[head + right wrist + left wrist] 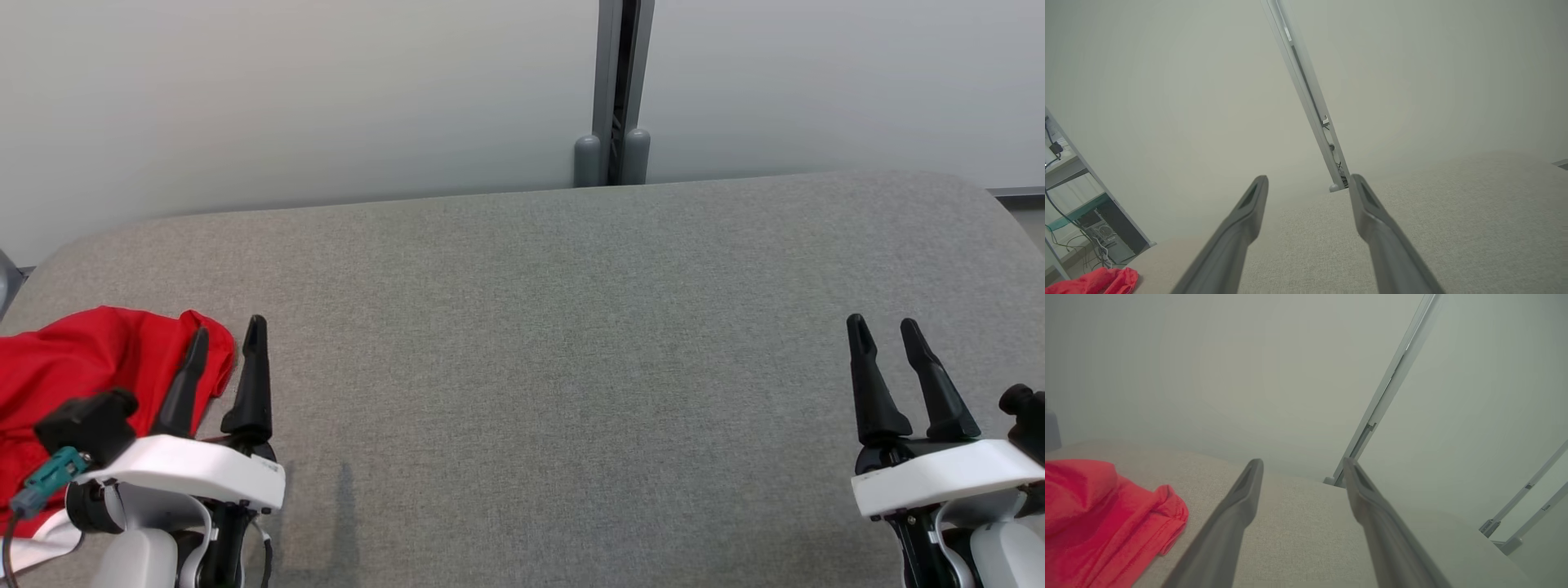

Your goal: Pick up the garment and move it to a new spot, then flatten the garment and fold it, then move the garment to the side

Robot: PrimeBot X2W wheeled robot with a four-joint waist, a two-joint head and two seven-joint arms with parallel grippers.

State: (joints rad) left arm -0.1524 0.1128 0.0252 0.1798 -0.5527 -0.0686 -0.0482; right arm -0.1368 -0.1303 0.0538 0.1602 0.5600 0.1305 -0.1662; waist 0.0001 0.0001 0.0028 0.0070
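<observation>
A red garment [73, 384] lies crumpled at the near left of the grey fabric-covered table [555, 327], with a strip of white at its near edge. In the left wrist view the garment [1098, 522] is bunched at the lower left, left of the fingers. My left gripper [227, 332] stands open just right of the garment's edge, nothing between its fingers [1241, 510]. My right gripper [885, 329] stands open at the near right over bare table, far from the garment [1102, 281].
A pale wall runs behind the table, with a grey vertical post [616, 90] at its middle. The table's corners are rounded. A desk with cables and a computer [1081, 220] stands beyond the table's left end.
</observation>
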